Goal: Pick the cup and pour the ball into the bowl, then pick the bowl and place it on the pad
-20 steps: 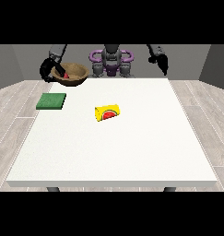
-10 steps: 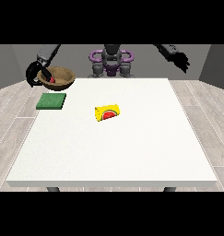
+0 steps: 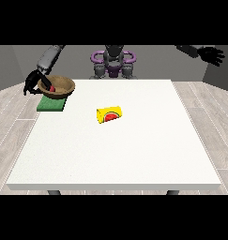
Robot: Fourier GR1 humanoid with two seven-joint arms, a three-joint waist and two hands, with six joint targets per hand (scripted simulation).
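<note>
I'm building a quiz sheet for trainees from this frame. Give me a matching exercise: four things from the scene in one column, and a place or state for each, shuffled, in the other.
Things:
1. bowl
2. cup
3. pad
4. robot hand at the view's right

Places or states:
A. lying on its side near the table's middle
B. raised beyond the table's edge, holding nothing
C. flat at the table's far left corner
D. gripped at its rim, over the green square

Pairs: 1-D, 2-A, 3-C, 4-B
</note>
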